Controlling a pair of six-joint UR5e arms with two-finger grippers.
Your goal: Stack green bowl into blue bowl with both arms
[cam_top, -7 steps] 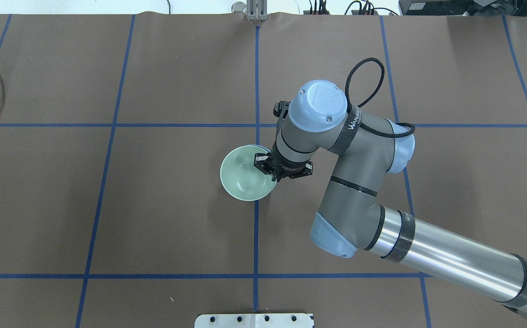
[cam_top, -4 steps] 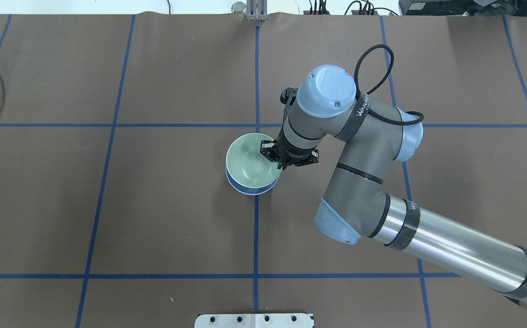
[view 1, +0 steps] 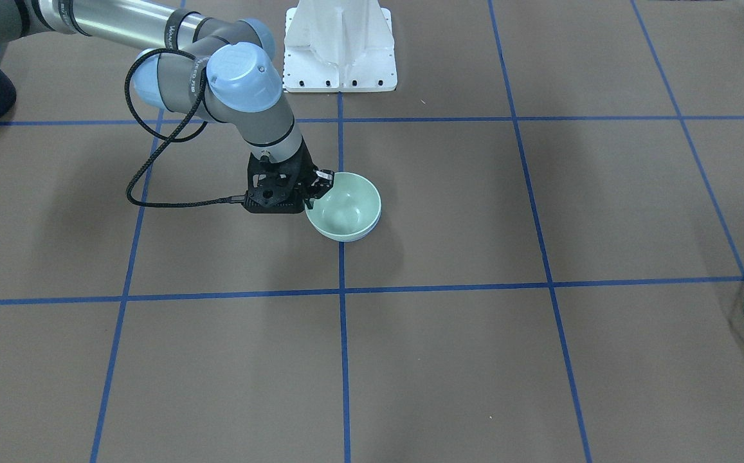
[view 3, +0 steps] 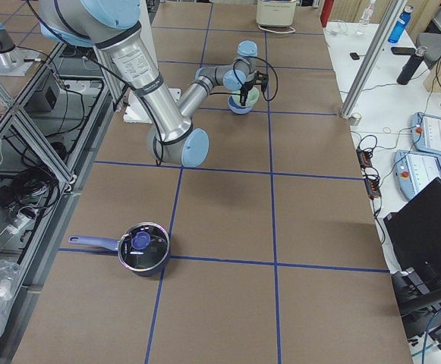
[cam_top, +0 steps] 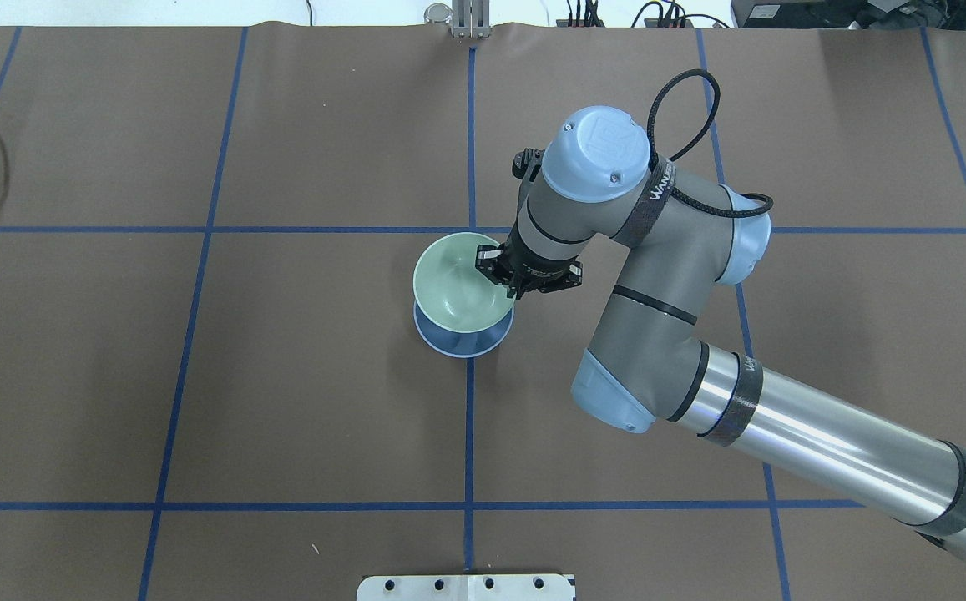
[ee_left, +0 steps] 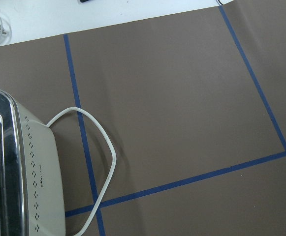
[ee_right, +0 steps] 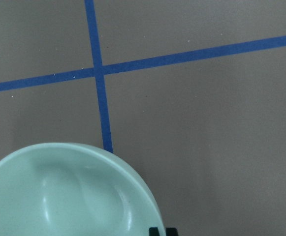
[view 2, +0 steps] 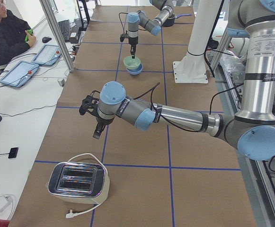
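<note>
The green bowl (cam_top: 456, 282) hangs from my right gripper (cam_top: 506, 285), which is shut on its rim on the robot's right side. It sits slightly tilted over the blue bowl (cam_top: 459, 340), which shows as a crescent under it near the table's middle. I cannot tell whether the two bowls touch. The front view shows the green bowl (view 1: 344, 206), the right gripper (view 1: 312, 193) and a sliver of the blue bowl (view 1: 372, 229). The right wrist view shows the green bowl (ee_right: 69, 196). My left gripper (view 2: 96, 132) hovers far off near the toaster; it is open.
A toaster (view 2: 78, 182) with a white cable (ee_left: 101, 152) stands at the table's left end. A dark pot (view 3: 144, 250) sits at the right end. The white pedestal (view 1: 339, 45) is at the robot's side. An operator (view 2: 4, 33) sits beside the table.
My right gripper has carried the green bowl a little toward the table's far side, and the bowl looks about the same size. More of the blue bowl now shows beneath it.
</note>
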